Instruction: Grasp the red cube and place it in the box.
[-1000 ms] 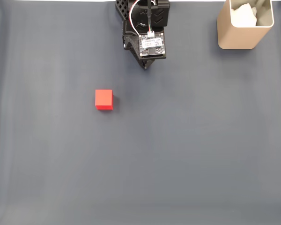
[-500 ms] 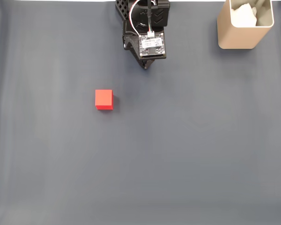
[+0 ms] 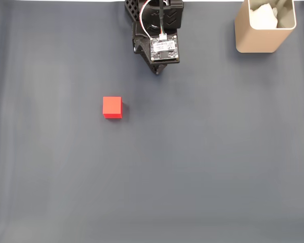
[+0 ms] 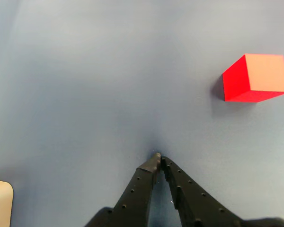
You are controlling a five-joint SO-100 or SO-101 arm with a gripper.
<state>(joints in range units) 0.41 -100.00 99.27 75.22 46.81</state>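
Claw clenched empty in wrist view, red cube apart, box in fixed view

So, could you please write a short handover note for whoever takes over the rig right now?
Gripper: shut, empty, its tips close to the grey mat near the arm's base.
Red cube: alone on the mat, lower left of the gripper in the fixed view, untouched.
Box: upright in the top right corner, something white inside.
Done: nothing.
Left: open, reach the cube, grasp it, carry it to the box, release.
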